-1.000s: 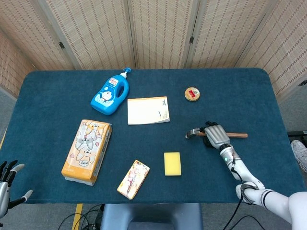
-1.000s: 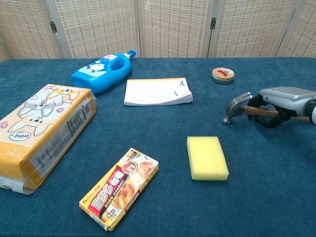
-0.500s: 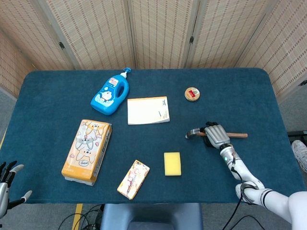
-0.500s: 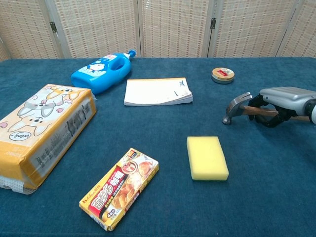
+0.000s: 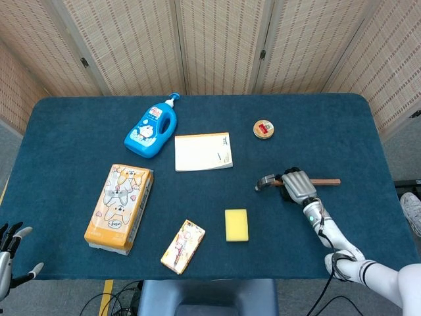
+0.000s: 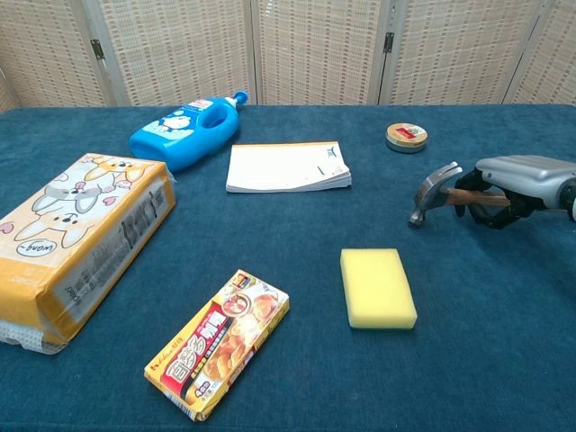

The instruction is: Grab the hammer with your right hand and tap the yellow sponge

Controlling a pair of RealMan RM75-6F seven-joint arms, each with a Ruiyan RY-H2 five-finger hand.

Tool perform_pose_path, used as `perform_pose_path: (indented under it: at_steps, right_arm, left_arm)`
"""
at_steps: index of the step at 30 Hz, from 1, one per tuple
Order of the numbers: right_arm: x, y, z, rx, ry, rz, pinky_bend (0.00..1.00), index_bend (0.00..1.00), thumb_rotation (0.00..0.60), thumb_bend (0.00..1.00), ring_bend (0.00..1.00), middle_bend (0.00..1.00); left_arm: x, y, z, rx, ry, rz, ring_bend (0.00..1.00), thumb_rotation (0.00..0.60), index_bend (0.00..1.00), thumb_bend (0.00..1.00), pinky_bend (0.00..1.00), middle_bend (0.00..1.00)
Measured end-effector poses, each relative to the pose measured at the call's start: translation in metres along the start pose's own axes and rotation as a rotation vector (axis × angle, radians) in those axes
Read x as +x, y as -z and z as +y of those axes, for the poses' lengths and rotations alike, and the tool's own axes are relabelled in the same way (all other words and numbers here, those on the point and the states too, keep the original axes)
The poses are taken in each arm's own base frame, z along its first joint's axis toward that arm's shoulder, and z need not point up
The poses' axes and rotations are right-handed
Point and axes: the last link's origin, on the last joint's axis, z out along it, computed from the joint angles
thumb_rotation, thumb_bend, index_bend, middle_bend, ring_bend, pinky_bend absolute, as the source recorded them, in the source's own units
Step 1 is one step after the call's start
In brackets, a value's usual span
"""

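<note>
Right hand [image 5: 297, 185] with hammer [image 5: 273, 181] has shifted slightly since a second ago: hammer head now sits a bit higher in chest view, looks lifted just off the tabletop [image 5: 79, 131]; handle end also a touch higher in head view. Everything else unmoved.

Right hand pose: fingers curled around the wooden handle close behind the metal head, back of hand up, forearm running back toward the near right tabletop edge. Handle sticks out to the right past the hand, roughly level; head points left, claw side up in chest view [image 6: 436, 191]. Right hand in chest view [image 6: 515, 184] sits at the right frame edge.

Left hand [image 5: 10, 253] low at the bottom-left corner in head view, off the tabletop, fingers spread, holding nothing.

Yellow sponge [image 5: 237, 224] lies flat on the tabletop, near front, left of and nearer than the hammer head, apart from it; untouched.

Other things: small round tin [image 5: 264, 128] behind the hammer, red label, text too small. White notepad [image 5: 203, 151] mid-tabletop. Blue bottle [image 5: 152, 128] on its side, cartoon character label, writing unreadable. Orange pack [image 5: 119, 207] with cartoon animals at left; side print in chest view unreadable. Yellow food box [image 5: 183, 246] near front, Asian characters, not legible.
</note>
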Motion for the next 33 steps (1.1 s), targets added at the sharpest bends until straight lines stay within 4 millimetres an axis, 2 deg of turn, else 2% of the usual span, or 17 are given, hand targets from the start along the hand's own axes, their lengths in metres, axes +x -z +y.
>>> perform_pose_path:
  at_steps: [4,7,11,15,23,33]
  right_arm:
    - [0.007,0.005,0.003,0.016,0.005,0.016,0.32,0.69,0.6,0.81,0.44,0.69]
    - [0.013,0.011,0.004,0.033,0.008,0.026,0.43,0.74,0.6,0.81,0.52,0.73]
    - [0.023,0.019,0.004,0.061,0.014,0.042,0.62,0.78,0.6,0.82,0.63,0.79]
    - [0.031,0.03,0.004,0.091,0.013,0.061,0.7,0.79,0.6,0.82,0.67,0.81]
    - [0.03,0.043,-0.006,0.157,-0.002,0.044,0.75,0.81,0.6,0.82,0.72,0.83]
    - [0.028,0.057,-0.041,0.3,-0.043,-0.009,0.77,0.81,0.6,0.82,0.74,0.85]
  left_arm:
    - [0.001,0.001,-0.001,0.003,-0.001,0.002,0.06,0.6,0.23,0.2,0.16,0.16]
    - [0.001,0.002,0.0,0.003,-0.002,0.0,0.06,0.6,0.23,0.2,0.16,0.16]
    - [0.002,0.002,0.001,0.0,-0.002,0.001,0.06,0.6,0.23,0.2,0.16,0.16]
    - [0.002,0.002,0.003,-0.003,-0.004,0.001,0.06,0.6,0.23,0.2,0.16,0.16]
    - [0.005,0.004,0.005,-0.004,-0.011,0.007,0.06,0.6,0.23,0.2,0.16,0.16]
    - [0.009,0.008,0.005,0.003,-0.019,0.013,0.06,0.6,0.23,0.2,0.16,0.16]
